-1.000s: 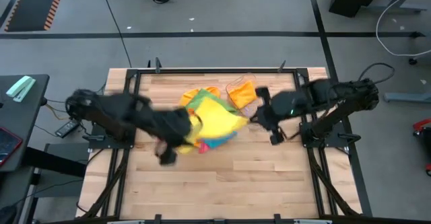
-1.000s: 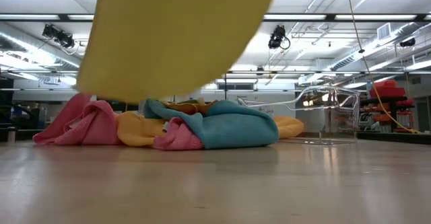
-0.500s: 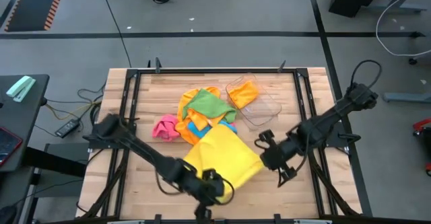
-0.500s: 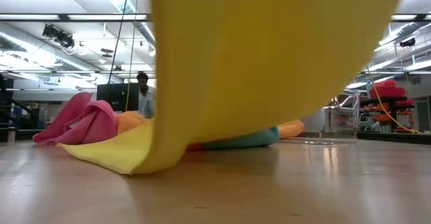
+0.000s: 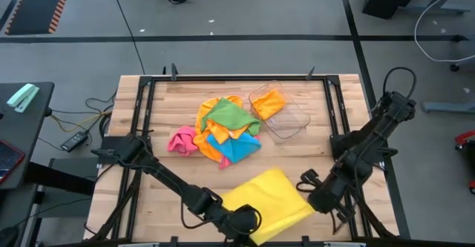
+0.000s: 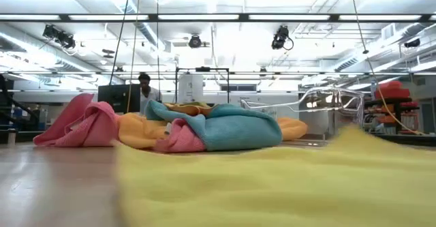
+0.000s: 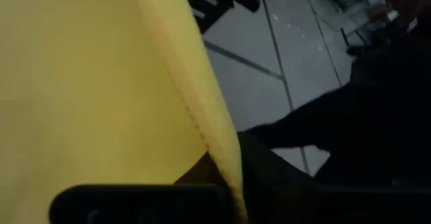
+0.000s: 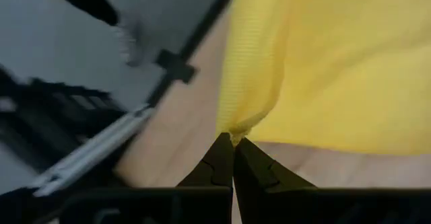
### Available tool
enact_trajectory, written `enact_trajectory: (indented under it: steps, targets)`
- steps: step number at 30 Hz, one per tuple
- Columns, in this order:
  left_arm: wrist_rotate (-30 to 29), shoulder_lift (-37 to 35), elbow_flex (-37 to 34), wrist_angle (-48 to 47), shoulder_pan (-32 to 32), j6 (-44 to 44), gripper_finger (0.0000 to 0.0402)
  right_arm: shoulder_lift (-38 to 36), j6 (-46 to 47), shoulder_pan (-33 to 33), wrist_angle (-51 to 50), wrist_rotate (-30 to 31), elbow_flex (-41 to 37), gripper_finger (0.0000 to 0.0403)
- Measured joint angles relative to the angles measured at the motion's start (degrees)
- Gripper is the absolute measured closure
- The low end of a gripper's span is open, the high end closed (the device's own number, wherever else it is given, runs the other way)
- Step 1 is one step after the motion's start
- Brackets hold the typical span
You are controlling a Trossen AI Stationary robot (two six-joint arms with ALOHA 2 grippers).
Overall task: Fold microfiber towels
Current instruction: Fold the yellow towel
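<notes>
**Grippers pinching yellow towel at near table edge**

Both grippers grasp one yellow towel (image 5: 267,202), spread on the wooden table (image 5: 171,195) at its near edge. Right gripper (image 8: 233,146): fingers clenched on a towel corner, seen in the right wrist view. Left gripper (image 5: 241,221): at the towel's opposite corner, cloth covering the left half of its wrist view. Remaining towels (image 5: 223,128) (pink, orange, green, blue) heaped mid-table. Clear plastic tray (image 5: 286,117) just beside the heap, orange cloth (image 5: 270,101) inside. Person (image 6: 144,91) in the room behind.
</notes>
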Motion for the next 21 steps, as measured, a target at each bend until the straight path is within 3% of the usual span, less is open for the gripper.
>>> enact_trajectory:
  steps: [3,11,17,21]
  targets:
    - [1.86,-0.01,0.0,-1.74,0.16,0.1,0.0372,0.11,-1.84,-1.89,0.22,5.15,-0.1,0.0397]
    - [4.75,-0.55,0.0,-16.94,1.91,0.06,0.0394,0.24,-4.48,-8.74,7.05,5.89,-7.14,0.0397]
    - [0.72,-0.79,0.0,-27.23,2.78,0.35,0.0367,0.26,-4.48,-10.71,12.27,5.89,-12.72,0.0397]
    - [-1.07,-0.21,0.04,-28.59,3.19,1.69,0.0366,0.26,-4.48,-11.18,18.64,6.47,-17.32,0.0397]
